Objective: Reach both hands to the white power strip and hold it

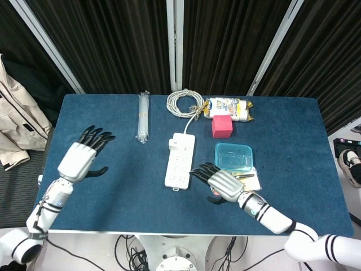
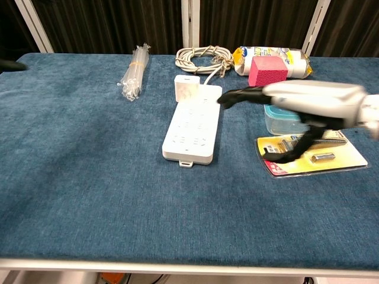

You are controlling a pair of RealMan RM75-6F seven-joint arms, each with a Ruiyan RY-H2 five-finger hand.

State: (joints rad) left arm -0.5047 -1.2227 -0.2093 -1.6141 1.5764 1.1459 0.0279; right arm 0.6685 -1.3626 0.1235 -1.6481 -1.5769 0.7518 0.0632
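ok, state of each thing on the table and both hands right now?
power strip: flat, untouched
cord: coiled, tied
left hand: open, above table, clear of strip
right hand: open, fingertips just short of strip
container: lid on
razor pack: sealed, flat, partly under right hand
pink cube: sitting flat
straws bundle: wrapped, lying flat

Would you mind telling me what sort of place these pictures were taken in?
Probably a robot lab or data-collection booth: a blue-covered table is laid with unrelated household items, such as a power strip and a packaged razor, black curtains screen it off, and cables hang beneath.
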